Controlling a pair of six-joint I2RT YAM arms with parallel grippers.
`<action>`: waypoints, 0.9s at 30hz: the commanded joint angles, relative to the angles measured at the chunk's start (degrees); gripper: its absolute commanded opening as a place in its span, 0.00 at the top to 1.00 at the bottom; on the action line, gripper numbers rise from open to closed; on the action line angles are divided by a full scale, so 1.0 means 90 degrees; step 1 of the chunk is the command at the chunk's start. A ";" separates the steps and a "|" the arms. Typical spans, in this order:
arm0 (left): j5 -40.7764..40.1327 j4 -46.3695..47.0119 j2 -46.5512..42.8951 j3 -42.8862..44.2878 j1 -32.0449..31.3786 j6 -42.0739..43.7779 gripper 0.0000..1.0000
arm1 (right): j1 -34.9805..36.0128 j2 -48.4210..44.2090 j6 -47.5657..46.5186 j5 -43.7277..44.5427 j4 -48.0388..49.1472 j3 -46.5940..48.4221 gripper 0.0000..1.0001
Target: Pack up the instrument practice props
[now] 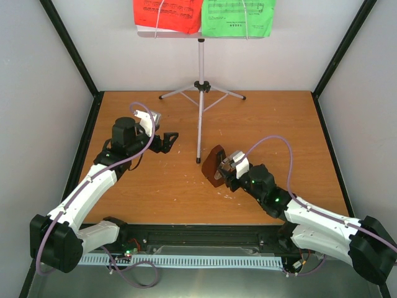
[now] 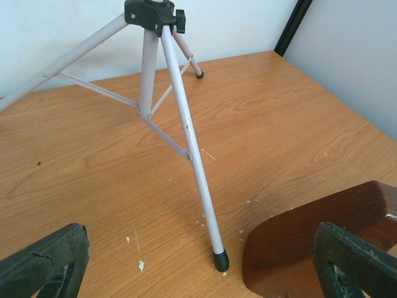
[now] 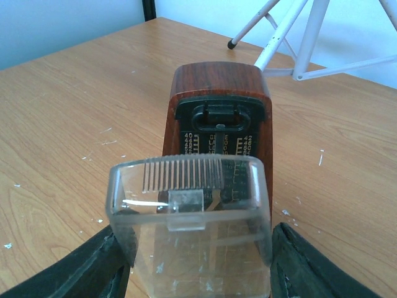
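There is one metronome (image 1: pixel 214 165), one stand (image 1: pixel 200 74) on three legs, and two music sheets, one red sheet (image 1: pixel 167 13) and one green sheet (image 1: pixel 238 17). The sheets sit side by side on the stand's tray (image 1: pixel 162 34) at the far end of the wooden table (image 1: pixel 260 118). Two arms reach in from the near edge, each with one gripper.

The metronome sits on the table near the middle, just beside the foot of the stand's nearest leg. The right gripper (image 1: pixel 228 166) is clamped on it. The right wrist view shows its two fingers (image 3: pixel 310 267) pressed against either side of the clear cover (image 3: pixel 192 230), with the brown body and its tempo scale beyond. The overhead view shows neither the cover nor the scale clearly.

The left gripper (image 1: pixel 169 141) is spread wide and holds nothing. In its wrist view the two dark fingers (image 2: pixel 43 264) sit at the bottom corners of the frame, with bare table and the leg's black rubber foot (image 2: pixel 220 261) between them. That view also catches an edge of the metronome's brown body. It shows the stand's braces and black hub close up, but not the tray or the sheets, which only the overhead view shows.
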 commanded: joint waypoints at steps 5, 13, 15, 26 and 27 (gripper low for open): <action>0.0073 0.0163 0.0027 0.0039 0.0029 0.0124 0.01 | -0.0035 0.0217 0.0028 0.0010 -0.0022 0.0018 0.50; 0.0080 0.0172 0.0038 0.0040 0.0029 0.0114 0.01 | -0.0035 0.0408 0.0036 0.0075 -0.0021 0.0011 0.49; 0.0093 0.0176 0.0036 0.0034 0.0029 0.0114 0.01 | -0.0035 0.0470 0.0036 0.0073 0.0000 0.0008 0.49; 0.0120 0.0175 0.0036 0.0023 0.0026 0.0116 0.01 | -0.0035 0.0746 0.0046 0.0083 0.0096 0.0113 0.46; 0.0119 0.0178 0.0046 0.0025 0.0029 0.0114 0.01 | -0.0035 0.0772 0.0051 0.0083 0.0105 0.0127 0.46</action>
